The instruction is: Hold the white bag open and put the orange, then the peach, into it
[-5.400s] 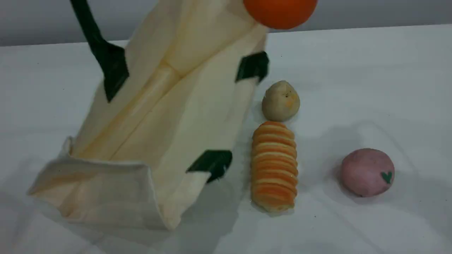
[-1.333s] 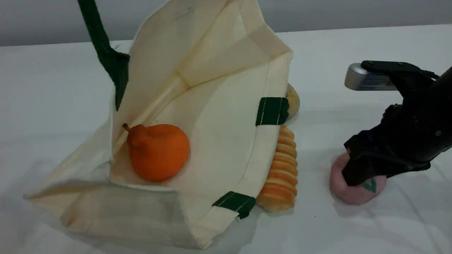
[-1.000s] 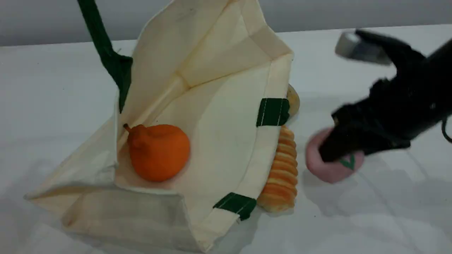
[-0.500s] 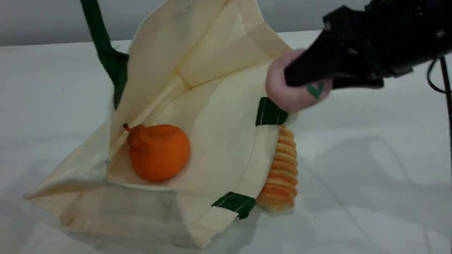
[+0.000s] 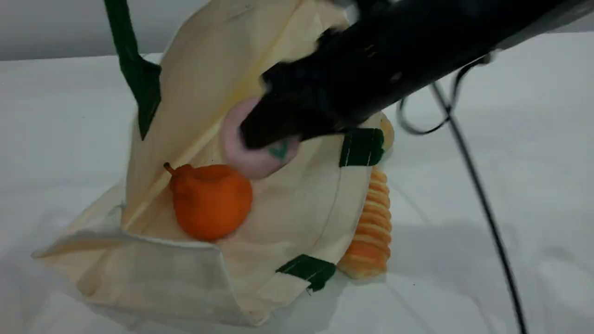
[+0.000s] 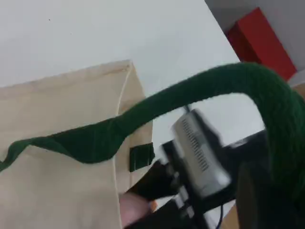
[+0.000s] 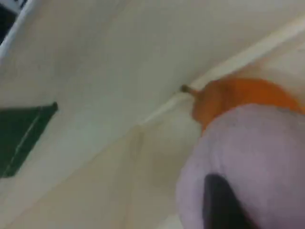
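Half a second back we had the peach [image 5: 253,153] out over the right rim of the white bag [image 5: 297,218]; now it's carried leftward into the bag's mouth, and the bag's upper wall has leaned a bit more to the left.

Going left to right: the dark green rope handle [image 5: 121,41] runs up out of the top edge of the scene view, pulling the bag's far side up so the mouth gapes toward us. Our left gripper isn't visible in the scene view, but the left wrist view shows its jaws at the lower right, on the green handle [image 6: 200,93] looping across the lens. It's nearly closed, and what it's pinching is that handle.

Inside the bag sits the orange [image 5: 211,202], resting on the lower wall, stem pointing up-left. Just above and to the right of it hangs the peach, very close to the orange; whether they touch we can't tell. Our right gripper [image 5: 267,132] is clamped on the peach, jaws partway apart around it, green leaf mark peeking out underneath. The right wrist view is super blurry, but you can make out the peach [image 7: 248,162] up close with the orange [image 7: 238,98] behind it.

The ridged bread roll [image 5: 371,227] lies on the worktop [image 5: 510,162] against the bag's right rim, partly tucked under it. A pale lump [image 5: 388,132] behind the green tab is mostly hidden.
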